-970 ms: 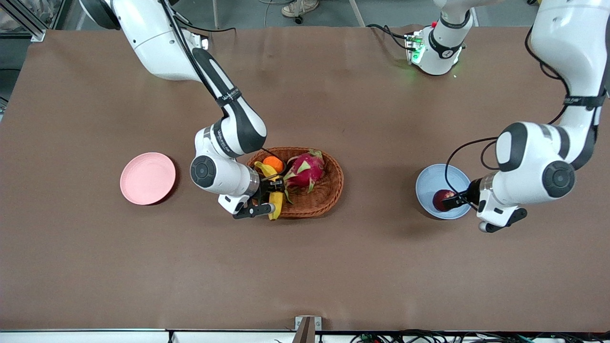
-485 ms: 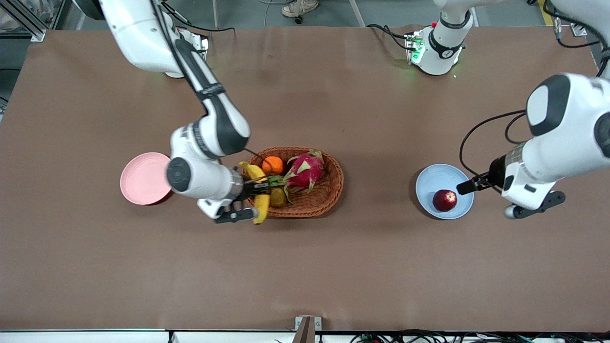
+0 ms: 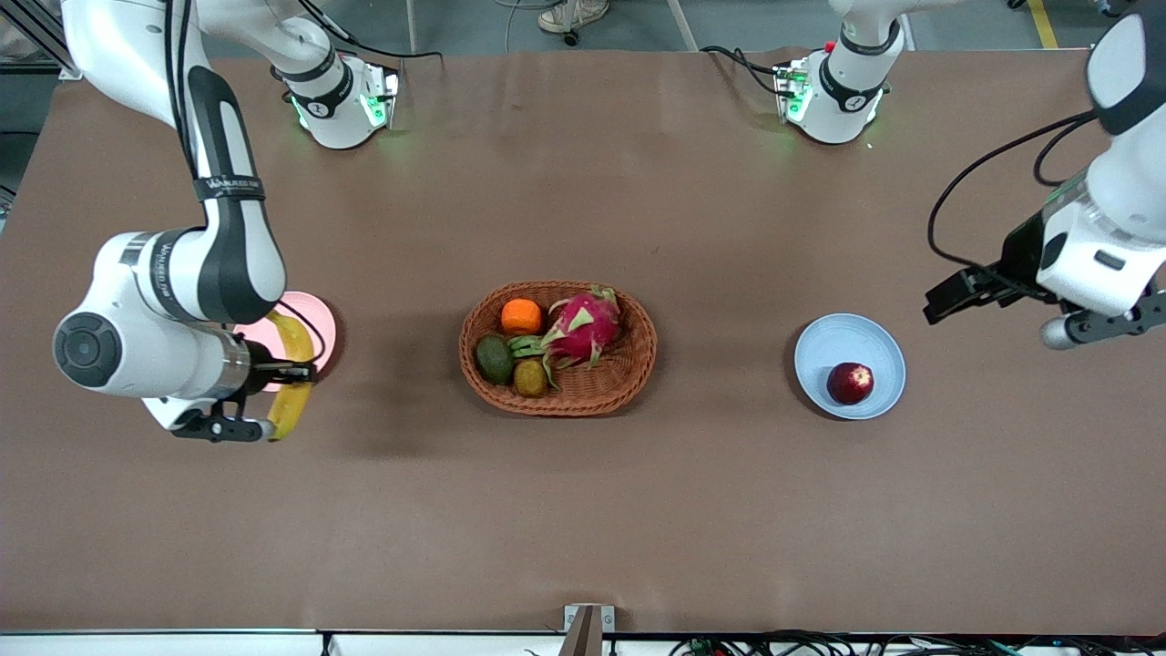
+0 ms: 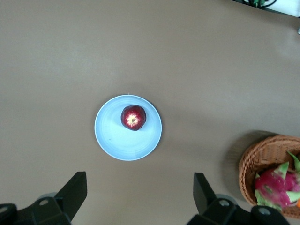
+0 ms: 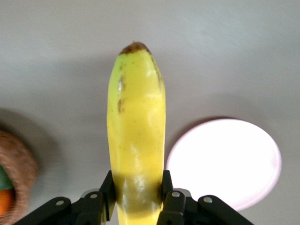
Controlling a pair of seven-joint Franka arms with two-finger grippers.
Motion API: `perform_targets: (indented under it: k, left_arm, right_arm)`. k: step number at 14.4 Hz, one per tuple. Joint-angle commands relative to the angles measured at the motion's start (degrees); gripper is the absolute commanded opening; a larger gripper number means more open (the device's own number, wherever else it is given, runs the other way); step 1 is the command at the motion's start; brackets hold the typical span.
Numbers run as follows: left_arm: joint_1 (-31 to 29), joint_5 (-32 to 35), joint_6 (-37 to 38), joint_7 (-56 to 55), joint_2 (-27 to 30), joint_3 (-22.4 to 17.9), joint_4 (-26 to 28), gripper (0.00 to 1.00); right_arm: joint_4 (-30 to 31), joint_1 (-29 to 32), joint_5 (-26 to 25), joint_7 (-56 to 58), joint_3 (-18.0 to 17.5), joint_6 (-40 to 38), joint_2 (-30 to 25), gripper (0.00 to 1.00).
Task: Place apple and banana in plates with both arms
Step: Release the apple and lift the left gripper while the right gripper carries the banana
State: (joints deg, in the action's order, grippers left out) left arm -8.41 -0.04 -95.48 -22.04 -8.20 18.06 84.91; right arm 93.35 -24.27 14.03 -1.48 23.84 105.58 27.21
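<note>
With apple (image 3: 850, 383) resting in blue plate (image 3: 824, 344) under left gripper (image 4: 138, 199), fingers spread, empty; banana (image 3: 293, 383) clamped in right gripper (image 3: 290, 374) over pink plate (image 3: 314, 314), unplaced.

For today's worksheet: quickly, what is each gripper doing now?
Left gripper: open, empty, up beside the blue plate.
Right gripper: shut on the banana.
</note>
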Motion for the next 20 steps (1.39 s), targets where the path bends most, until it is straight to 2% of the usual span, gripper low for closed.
perform_targets:
  k: [1, 2, 4, 5, 7, 11, 20]
  left_arm:
    - [-0.3, 0.7, 6.7, 3.0, 0.1, 0.2, -4.4, 1.0]
    - [-0.4, 0.7, 8.2, 5.0, 1.0, 0.0, -4.5, 1.0]
    - [-0.5, 0.5, 8.7, 10.4, 4.0, -1.0, -3.9, 1.0]
    - [0.5, 0.5, 9.0, 13.0, 5.6, -3.1, -2.7, 1.0]
    - [4.8, 0.4, 9.1, 15.1, 9.7, -7.2, 2.2, 1.0]
    - [6.4, -0.4, 9.1, 15.2, 15.6, -8.2, 9.6, 1.0]
    - [6.0, 0.0, 9.1, 15.1, 15.9, -8.0, 9.9, 1.0]
  right_arm:
    - [8.5, -0.9, -3.3, -0.3, 3.9, 1.4, -4.6, 0.26]
    - [9.8, -0.3, -3.5, -0.2, 5.2, 1.9, -4.5, 0.24]
    - [12.4, 0.9, -5.4, -0.2, 5.7, 3.3, -4.4, 0.24]
    - [13.8, 1.5, -6.0, -0.2, 5.6, 4.3, -4.4, 0.24]
    - [16.8, 2.3, -6.0, -0.2, 5.6, 7.9, -4.3, 0.24]
    - [21.2, 1.6, -7.3, -0.2, 5.7, 12.8, -4.1, 0.24]
    - [23.9, -0.3, -8.2, -0.4, 5.5, 16.3, -0.8, 0.25]
